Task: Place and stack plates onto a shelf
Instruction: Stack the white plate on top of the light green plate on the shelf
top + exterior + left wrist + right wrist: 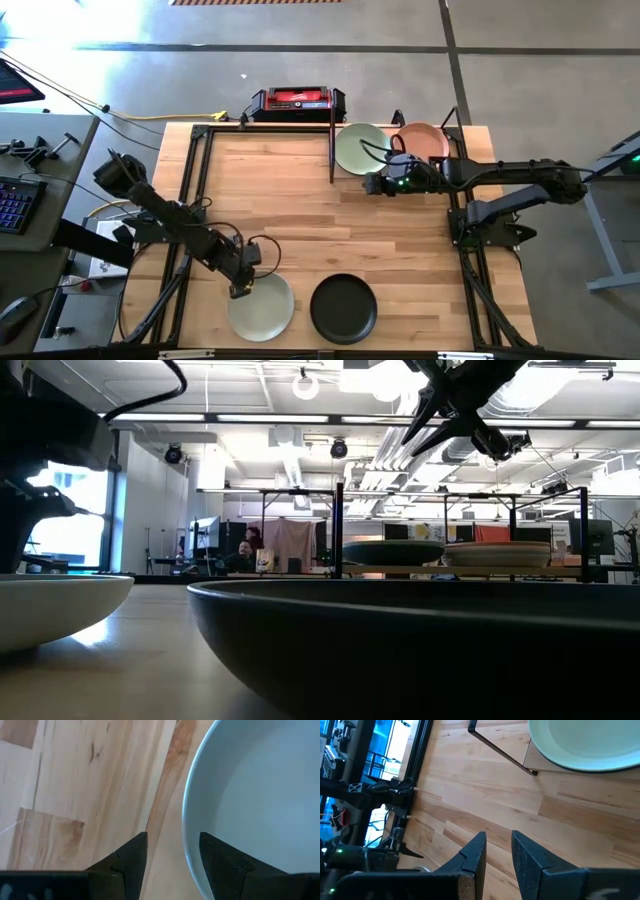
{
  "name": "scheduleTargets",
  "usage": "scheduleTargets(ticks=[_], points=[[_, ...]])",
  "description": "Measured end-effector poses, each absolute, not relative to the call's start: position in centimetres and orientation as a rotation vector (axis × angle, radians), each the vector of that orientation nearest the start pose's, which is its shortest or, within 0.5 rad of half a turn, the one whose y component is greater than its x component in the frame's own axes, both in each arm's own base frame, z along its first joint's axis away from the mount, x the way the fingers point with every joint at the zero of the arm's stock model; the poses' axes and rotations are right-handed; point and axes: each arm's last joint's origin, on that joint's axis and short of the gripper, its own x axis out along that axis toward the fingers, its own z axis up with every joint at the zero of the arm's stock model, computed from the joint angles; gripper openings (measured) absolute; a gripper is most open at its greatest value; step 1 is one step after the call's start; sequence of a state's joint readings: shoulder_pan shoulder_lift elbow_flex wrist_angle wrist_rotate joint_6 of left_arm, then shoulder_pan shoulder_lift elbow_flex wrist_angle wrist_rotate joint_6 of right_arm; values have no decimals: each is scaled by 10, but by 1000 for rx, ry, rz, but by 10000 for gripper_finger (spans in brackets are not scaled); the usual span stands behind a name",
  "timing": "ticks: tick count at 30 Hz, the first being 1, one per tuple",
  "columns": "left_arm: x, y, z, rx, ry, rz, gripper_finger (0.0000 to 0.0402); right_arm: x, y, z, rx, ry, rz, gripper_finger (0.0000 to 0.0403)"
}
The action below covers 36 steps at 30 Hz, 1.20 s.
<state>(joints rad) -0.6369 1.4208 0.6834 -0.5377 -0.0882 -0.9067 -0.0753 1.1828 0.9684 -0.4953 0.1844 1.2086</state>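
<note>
No lettering, label, brand or number can be read in any view; the red case (298,99) beyond the counter (300,210) carries a pale mark too small to read

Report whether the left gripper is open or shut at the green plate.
Open. The left gripper straddles the rim of the green plate: one finger over the table, the other inside the rim.

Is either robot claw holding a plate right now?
No. The left claw is open astride the green plate's rim, not yet gripping. The right claw holds nothing.
</note>
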Motion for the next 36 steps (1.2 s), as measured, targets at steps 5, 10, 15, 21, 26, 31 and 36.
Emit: scheduleTargets(ticks=[5,10,15,21,26,31,36], points=[[191,-138,143,-320,1295,114,170,244,-24,292,1110,469,-643,74],[194,-142,137,-321,1312,68,168,244,-24,292,1112,468,-644,74],[195,-142,136,-305,1319,56,134,244,-24,292,1112,468,-644,74],[196,-141,137,-300,1316,41,56,244,-24,292,1111,471,-639,74],[202,-134,139,-311,1303,34,9,244,-23,291,1106,485,-622,74],[206,-122,144,-293,1291,29,8,244,-23,291,1069,497,-609,74],[211,-109,151,-283,1257,25,3,244,-23,291,1057,500,-605,74]])
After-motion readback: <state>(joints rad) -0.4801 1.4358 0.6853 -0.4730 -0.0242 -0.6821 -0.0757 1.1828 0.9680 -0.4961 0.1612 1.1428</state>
